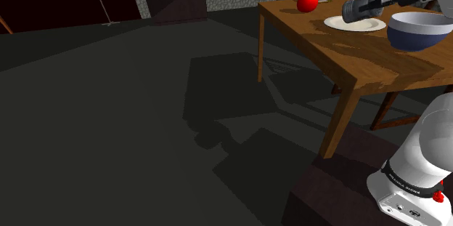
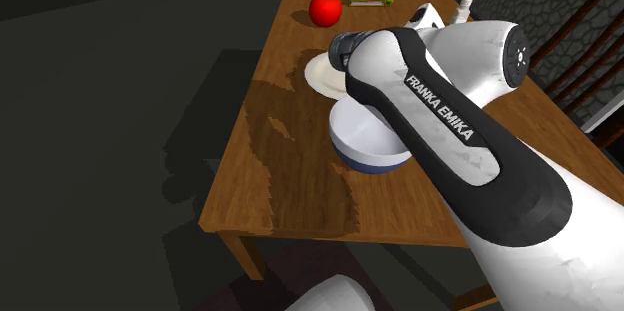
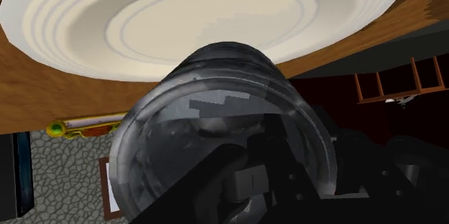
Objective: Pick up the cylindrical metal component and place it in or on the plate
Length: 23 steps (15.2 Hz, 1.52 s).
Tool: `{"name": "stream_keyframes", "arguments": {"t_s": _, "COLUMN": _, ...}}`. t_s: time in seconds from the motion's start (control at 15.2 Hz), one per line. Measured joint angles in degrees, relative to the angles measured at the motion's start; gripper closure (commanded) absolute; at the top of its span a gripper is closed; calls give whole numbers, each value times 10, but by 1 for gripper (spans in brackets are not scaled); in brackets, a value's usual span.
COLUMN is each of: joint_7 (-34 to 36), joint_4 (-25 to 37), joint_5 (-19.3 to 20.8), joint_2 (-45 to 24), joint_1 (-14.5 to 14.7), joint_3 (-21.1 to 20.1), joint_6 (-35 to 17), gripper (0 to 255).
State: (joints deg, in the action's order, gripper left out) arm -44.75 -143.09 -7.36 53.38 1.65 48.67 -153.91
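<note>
The metal cylinder [image 1: 358, 9] is hanging sideways just over the cream plate [image 1: 340, 23], toward the table's [image 1: 319, 41] far edge by the red apple [image 1: 307, 1], with the black gripper [image 1: 372, 3] clamping it tight.

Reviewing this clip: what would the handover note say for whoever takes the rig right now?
Gripper: shut on the metal cylinder.
Things: the cylinder is off the wooden table, held just above the white plate. I cannot tell whether it touches the plate. A blue bowl stands beside the plate.
Done: the cylinder is picked up and brought over the plate.
Left: lower it onto the plate, open the fingers, back away clear of the bowl.
</note>
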Motion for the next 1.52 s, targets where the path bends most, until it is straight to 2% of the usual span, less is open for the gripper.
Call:
{"name": "stream_keyframes", "arguments": {"t_s": 0.4, "joint_7": -4, "joint_4": -5, "joint_5": -1, "joint_2": 0, "joint_1": 0, "joint_3": 2, "joint_6": -9, "gripper": 255}}
{"name": "stream_keyframes", "arguments": {"t_s": 0.46, "joint_7": -4, "joint_4": -5, "joint_5": -1, "joint_2": 0, "joint_1": 0, "joint_3": 2, "joint_6": -9, "gripper": 0}}
{"name": "stream_keyframes", "arguments": {"t_s": 0.86, "joint_7": -4, "joint_4": -7, "joint_5": 0, "joint_2": -3, "joint_1": -1, "joint_3": 7, "joint_6": -2, "gripper": 0}}
{"name": "stream_keyframes", "arguments": {"t_s": 1.19, "joint_7": 4, "joint_4": -6, "joint_5": 12, "joint_2": 37, "joint_1": -56, "joint_3": -17, "joint_6": 63, "gripper": 0}}
{"name": "stream_keyframes", "arguments": {"t_s": 1.52, "joint_7": 6, "joint_4": -8, "joint_5": 14, "joint_2": 44, "joint_1": -65, "joint_3": -21, "joint_6": 72, "gripper": 0}}
